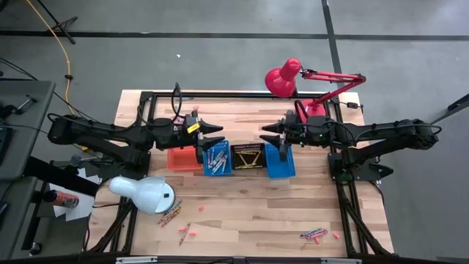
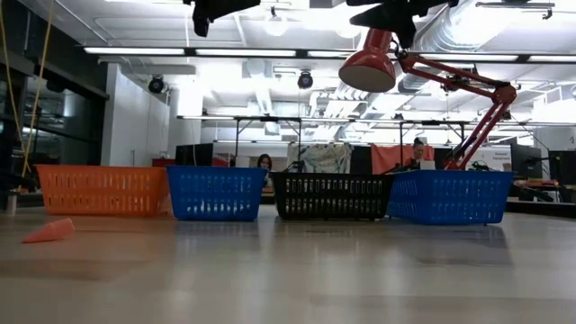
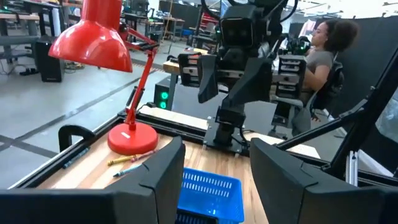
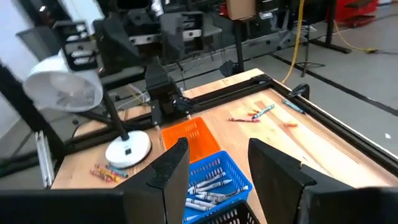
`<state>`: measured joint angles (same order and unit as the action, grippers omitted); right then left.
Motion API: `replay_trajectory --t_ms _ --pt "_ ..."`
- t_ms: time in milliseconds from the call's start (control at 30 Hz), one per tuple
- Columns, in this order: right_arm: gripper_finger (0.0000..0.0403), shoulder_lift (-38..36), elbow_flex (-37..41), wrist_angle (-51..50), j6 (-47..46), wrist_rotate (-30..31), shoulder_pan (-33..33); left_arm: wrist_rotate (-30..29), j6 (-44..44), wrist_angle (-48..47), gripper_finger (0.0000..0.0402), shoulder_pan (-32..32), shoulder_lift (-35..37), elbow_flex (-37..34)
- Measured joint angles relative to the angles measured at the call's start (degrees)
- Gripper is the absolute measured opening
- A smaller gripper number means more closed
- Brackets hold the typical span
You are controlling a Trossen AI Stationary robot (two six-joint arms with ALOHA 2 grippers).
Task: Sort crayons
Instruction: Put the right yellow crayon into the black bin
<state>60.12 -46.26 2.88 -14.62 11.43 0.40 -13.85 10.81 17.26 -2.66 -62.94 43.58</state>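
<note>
Baskets of plastic mesh sit in a row directly beneath both claws in the high view: the left gripper (image 1: 220,130) over the orange basket (image 1: 181,158) and the crayon-filled blue one (image 1: 217,158), the right gripper (image 1: 264,132) near the black basket (image 1: 248,157). Loose crayons (image 1: 314,235) lie by the red lamp, so we judge a fresh pick comes next, calling for a short reach. In the low view, the mesh walls look rigid. Each wrist view shows us its own fingers apart, holding nothing; thin waxy sticks lie below the right claw.
</note>
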Motion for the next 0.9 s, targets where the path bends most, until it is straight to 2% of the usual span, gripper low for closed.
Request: replay_trajectory --t_ms 167,433,500,567,667,767,900 --pt "0.0158 0.0 0.0 -0.1 -6.2 0.6 0.0 0.0 -0.1 -0.1 0.0170 0.0 0.0 0.0" --pt "0.0158 0.0 0.0 -0.7 -6.1 0.9 0.0 0.0 0.0 -0.3 0.0170 0.0 -0.2 0.0" --pt "0.0158 1.2 0.0 -1.8 -10.0 4.8 0.0 0.0 0.0 -0.6 0.0170 0.0 -0.2 0.0" --pt "0.0158 3.5 0.0 -5.0 -17.0 9.3 -1.2 -0.4 0.0 -1.0 0.0170 0.0 -0.3 0.0" --pt "0.0158 9.3 -1.3 -14.4 -23.9 7.0 -5.6 -0.8 0.1 -1.0 0.0170 0.0 -0.3 0.0" --pt "0.0158 16.5 -4.7 -28.4 -24.0 2.5 -11.5 -1.5 1.1 -1.1 0.0170 0.0 -0.3 0.0" --pt "0.0158 25.1 -9.2 -41.6 -20.2 5.1 -20.0 -2.0 1.1 -1.1 0.0170 0.0 -0.3 0.0"
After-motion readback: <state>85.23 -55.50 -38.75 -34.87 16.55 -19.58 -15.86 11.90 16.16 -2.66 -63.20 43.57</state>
